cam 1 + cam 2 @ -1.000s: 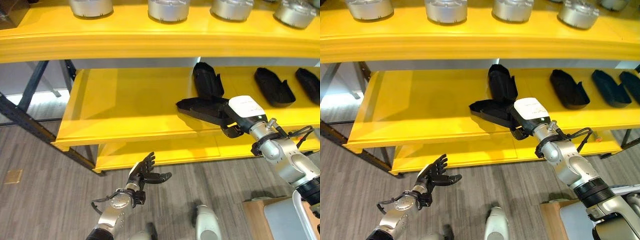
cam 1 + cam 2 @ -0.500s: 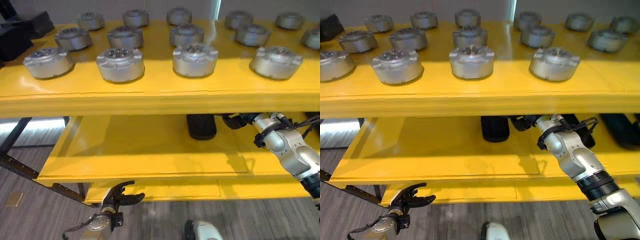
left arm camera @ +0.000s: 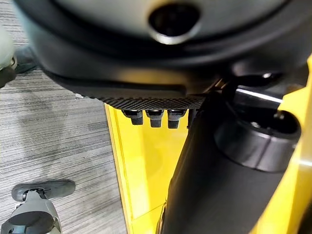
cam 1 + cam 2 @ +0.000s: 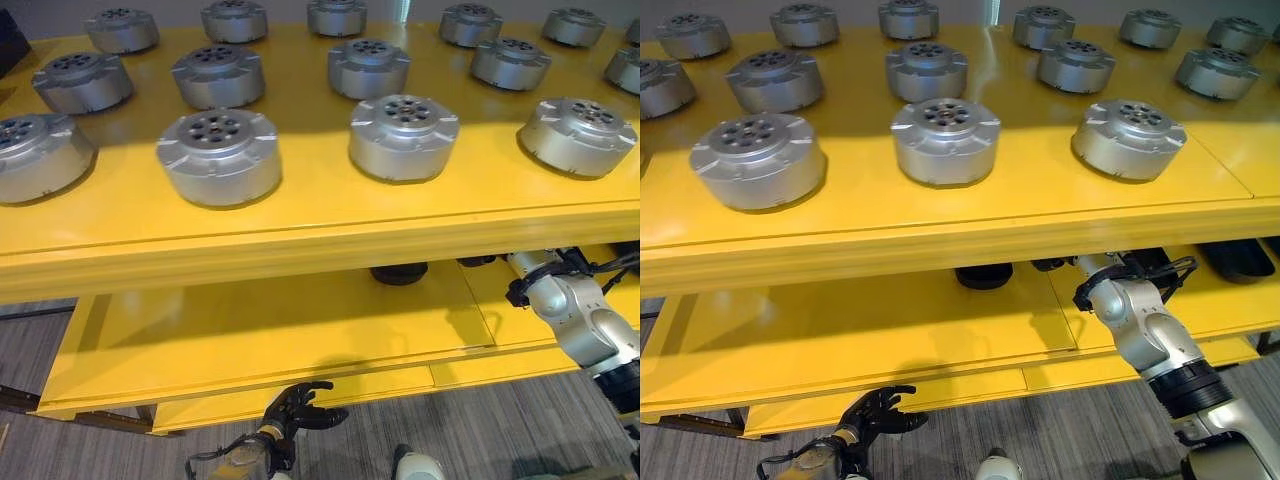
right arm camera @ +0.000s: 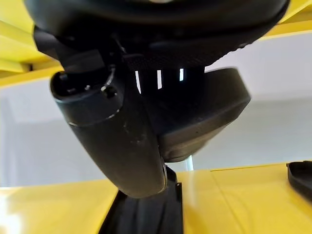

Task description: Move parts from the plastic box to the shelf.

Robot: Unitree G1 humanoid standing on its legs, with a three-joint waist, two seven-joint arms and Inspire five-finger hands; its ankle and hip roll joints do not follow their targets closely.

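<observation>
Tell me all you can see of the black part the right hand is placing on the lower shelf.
The black part looks like matte moulded plastic, curved and shell-like with a rounded end. The right hand has thumb and fingers closed round it, holding it just above the yellow lower shelf, under the upper shelf. Another black piece lies beneath it; contact between them is unclear.

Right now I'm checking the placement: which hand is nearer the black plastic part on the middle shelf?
Right. The right hand is under the top shelf at the black plastic part; the left hand hangs below, over the floor.
</observation>
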